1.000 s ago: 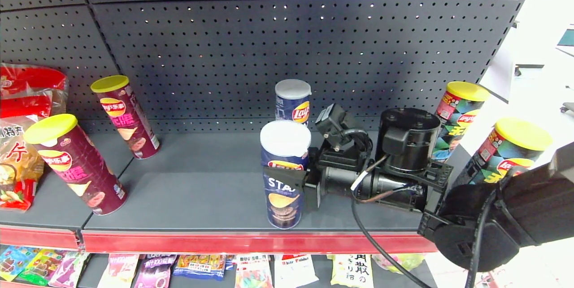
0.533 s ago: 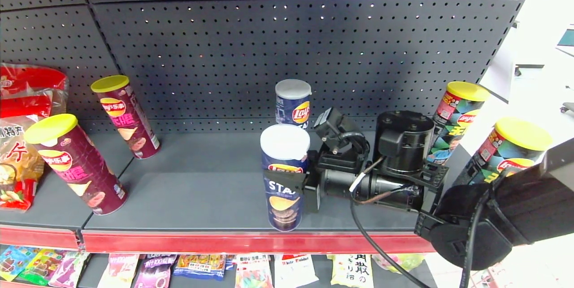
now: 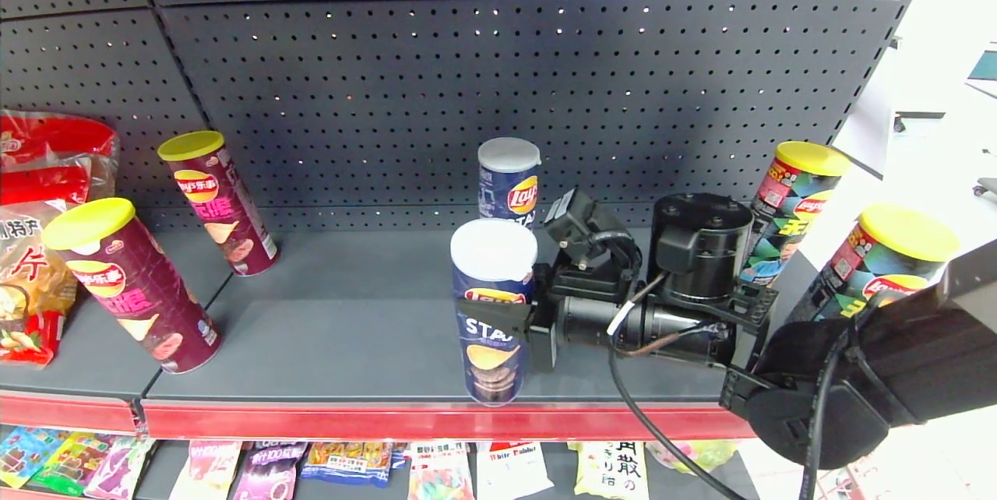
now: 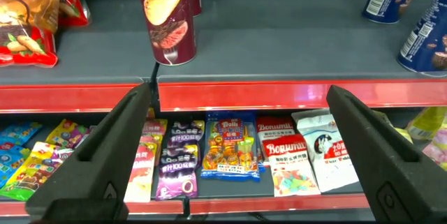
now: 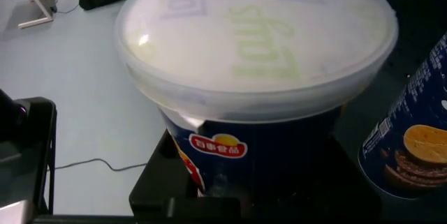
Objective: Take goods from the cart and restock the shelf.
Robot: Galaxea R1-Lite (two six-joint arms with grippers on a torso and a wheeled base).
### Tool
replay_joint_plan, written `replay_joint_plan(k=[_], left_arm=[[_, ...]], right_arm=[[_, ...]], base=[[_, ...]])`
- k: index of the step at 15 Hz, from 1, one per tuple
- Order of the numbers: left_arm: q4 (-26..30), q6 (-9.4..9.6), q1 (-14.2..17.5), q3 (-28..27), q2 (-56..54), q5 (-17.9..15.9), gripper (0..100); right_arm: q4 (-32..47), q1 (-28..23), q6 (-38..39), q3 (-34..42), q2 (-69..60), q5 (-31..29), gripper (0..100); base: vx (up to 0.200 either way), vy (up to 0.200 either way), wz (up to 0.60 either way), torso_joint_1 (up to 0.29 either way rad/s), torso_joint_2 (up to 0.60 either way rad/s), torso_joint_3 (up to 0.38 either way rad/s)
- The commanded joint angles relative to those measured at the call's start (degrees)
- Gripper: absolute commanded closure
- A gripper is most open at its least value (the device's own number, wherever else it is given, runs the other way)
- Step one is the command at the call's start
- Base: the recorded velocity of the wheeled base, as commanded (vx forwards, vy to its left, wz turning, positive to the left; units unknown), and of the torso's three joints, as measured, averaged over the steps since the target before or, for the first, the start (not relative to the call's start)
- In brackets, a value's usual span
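While clamped in the right jaws, the blue can [image 3: 489,364] crowds the shelf [image 3: 335,336] edge.
Let go here, it could tip off.

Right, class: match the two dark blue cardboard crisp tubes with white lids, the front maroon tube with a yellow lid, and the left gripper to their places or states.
1. front dark blue crisp tube
2. rear dark blue crisp tube
3. front maroon tube
4. left gripper

A. open, facing the snack packets below
B. near the pegboard back wall
C. clamped in the right gripper
D. on the left, beside snack bags

Pairs: 1-C, 2-B, 3-D, 4-A
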Motion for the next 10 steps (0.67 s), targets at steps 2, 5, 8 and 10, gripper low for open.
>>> replay_joint_plan(k=[2, 5, 8, 10], left_arm=[[0.02, 0.0, 0.04, 0.01, 0.0, 0.0, 0], [0.02, 0.0, 0.04, 0.01, 0.0, 0.0, 0], [0.02, 0.0, 0.04, 0.01, 0.0, 0.0, 0], [0.02, 0.0, 0.04, 0.01, 0.0, 0.0, 0]], right_arm=[[-0.04, 0.07, -0.01, 0.41, 0.08, -0.05, 0], [-0.04, -0.02, -0.01, 0.41, -0.1, -0.67, 0], [0.13, -0.99, 0.08, 3.57, -3.0, -3.04, 0], [0.22, -1.86, 0.34, 5.6, -5.37, -3.66, 0]], base=[[0.0, 0.0, 0.0, 0.0, 0.0, 0.0], [0.0, 0.0, 0.0, 0.0, 0.0, 0.0], [0.0, 0.0, 0.0, 0.0, 0.0, 0.0], [0.0, 0.0, 0.0, 0.0, 0.0, 0.0]])
